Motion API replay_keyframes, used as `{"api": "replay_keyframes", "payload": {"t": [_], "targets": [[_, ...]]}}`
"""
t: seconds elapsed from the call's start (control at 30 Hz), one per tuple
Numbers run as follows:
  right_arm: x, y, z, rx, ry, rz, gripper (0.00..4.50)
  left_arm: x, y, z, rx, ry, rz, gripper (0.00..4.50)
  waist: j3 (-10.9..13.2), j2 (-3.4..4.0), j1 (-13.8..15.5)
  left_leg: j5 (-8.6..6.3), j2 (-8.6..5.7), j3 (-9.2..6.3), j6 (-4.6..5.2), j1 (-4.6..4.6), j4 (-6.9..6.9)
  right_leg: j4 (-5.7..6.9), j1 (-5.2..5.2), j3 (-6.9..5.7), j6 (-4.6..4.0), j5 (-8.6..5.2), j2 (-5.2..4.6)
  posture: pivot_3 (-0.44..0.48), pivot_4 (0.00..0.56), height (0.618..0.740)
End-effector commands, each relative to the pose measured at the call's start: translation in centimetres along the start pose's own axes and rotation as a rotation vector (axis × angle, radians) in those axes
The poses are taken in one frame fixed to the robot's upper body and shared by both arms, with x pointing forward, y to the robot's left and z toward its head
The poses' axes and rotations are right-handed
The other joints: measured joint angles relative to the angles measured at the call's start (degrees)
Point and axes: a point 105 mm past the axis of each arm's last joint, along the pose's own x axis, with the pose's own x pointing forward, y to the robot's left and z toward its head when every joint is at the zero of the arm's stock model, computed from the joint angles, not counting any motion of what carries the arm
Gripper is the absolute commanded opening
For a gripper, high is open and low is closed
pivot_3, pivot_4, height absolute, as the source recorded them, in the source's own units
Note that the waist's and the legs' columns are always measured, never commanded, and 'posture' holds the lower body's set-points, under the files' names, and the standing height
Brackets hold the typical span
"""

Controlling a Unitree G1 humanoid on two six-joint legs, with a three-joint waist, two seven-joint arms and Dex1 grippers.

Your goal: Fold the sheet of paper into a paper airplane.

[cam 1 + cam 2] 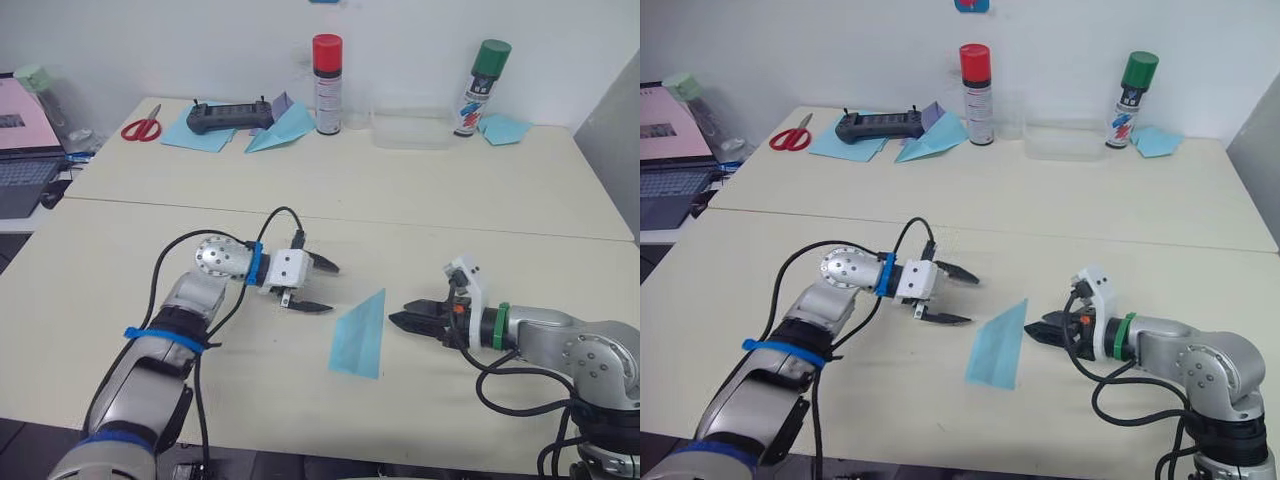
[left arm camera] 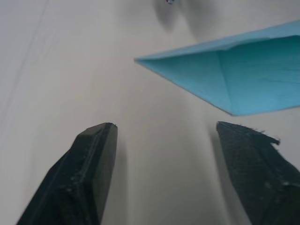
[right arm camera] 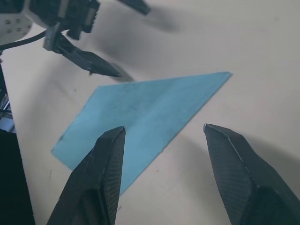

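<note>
Now the sheet of paper [image 1: 362, 337] is lying flat on the near table [image 1: 300, 240], folded into a long pointed shape, with its tip pointing away from the robot and its wide end toward the table's front edge. It is sitting between the two grippers and nothing is touching it. The left gripper [image 1: 320, 287] is hovering just beside the paper on its left side, and its two black fingers [image 2: 89, 173] are standing wide apart, holding nothing. The right gripper [image 1: 408, 319] is waiting near the paper's right edge, also with its fingers [image 3: 101, 178] spread apart and empty; in the right wrist view one finger is showing over the paper's edge, but I cannot tell if it is touching.

On the far table a red-capped spray can [image 1: 327, 84], a green-capped spray can [image 1: 480, 87], red scissors [image 1: 143, 127], a black controller [image 1: 230, 116] and a wider blue paper plane [image 1: 282, 127] are standing or lying well apart from the grippers
</note>
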Motion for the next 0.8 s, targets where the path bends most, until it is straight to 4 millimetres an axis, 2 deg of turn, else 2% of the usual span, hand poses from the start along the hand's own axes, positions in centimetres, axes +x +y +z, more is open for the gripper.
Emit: {"api": "replay_keyframes", "payload": {"t": [0.03, 0.1, 0.2, 0.37, 0.47, 0.8], "targets": [[-0.4, 1.2, 0.7, -0.045, -0.042, 0.028, 2.78, 1.0, 0.9, 1.1, 0.176, -0.036, -0.011, 4.48, 0.00, 0.00, -0.08, 0.00, 0.00, 0.00, 0.00, 0.00, 0.01, 0.00, 0.00, 0.00, 0.06, -0.03, 0.00, 0.000, 0.150, 0.740], [-0.5, 1.3, 0.8, -0.047, -0.054, 0.022, 2.78, 1.7, 1.1, 1.7, 0.244, -0.063, -0.034, 4.48, 0.00, 0.00, -0.08, 0.00, 0.00, 0.00, 0.00, 0.00, 0.04, 0.02, 0.01, 0.00, 0.21, -0.11, 0.00, 0.000, 0.150, 0.740], [-0.6, 0.9, 1.3, -0.035, -0.092, -0.011, 2.78, 3.2, 0.0, 2.1, 0.343, -0.087, -0.157, 4.48, 0.00, 0.00, -0.09, 0.00, -0.01, 0.00, 0.00, 0.00, 0.05, 0.03, 0.02, 0.01, 0.21, -0.11, 0.00, 0.000, 0.150, 0.740], [-0.7, 0.4, 1.7, -0.016, -0.125, -0.044, 2.78, 4.5, -0.7, 2.4, 0.400, -0.105, -0.249, 4.48, 0.00, 0.00, -0.21, 0.00, -0.02, 0.00, 0.01, 0.00, 0.05, 0.05, 0.02, 0.01, 0.16, -0.08, 0.01, 0.000, 0.150, 0.740], [-0.9, 0.2, 1.6, -0.011, -0.133, -0.062, 2.78, 4.7, -1.2, 2.2, 0.420, -0.097, -0.302, 3.87, 0.00, 0.00, -0.24, 0.01, -0.02, -0.01, 0.01, 0.02, 0.05, 0.10, 0.02, 0.01, 0.16, -0.08, 0.02, 0.000, 0.150, 0.740], [-0.5, -0.2, 1.6, 0.001, -0.158, -0.083, 2.78, 4.2, -1.0, 2.0, 0.451, -0.079, -0.328, 0.61, -0.01, 0.00, -0.25, 0.01, -0.02, -0.03, 0.02, 0.04, 0.13, 0.15, 0.06, 0.01, 0.18, -0.07, 0.03, 0.000, 0.150, 0.740]]}}
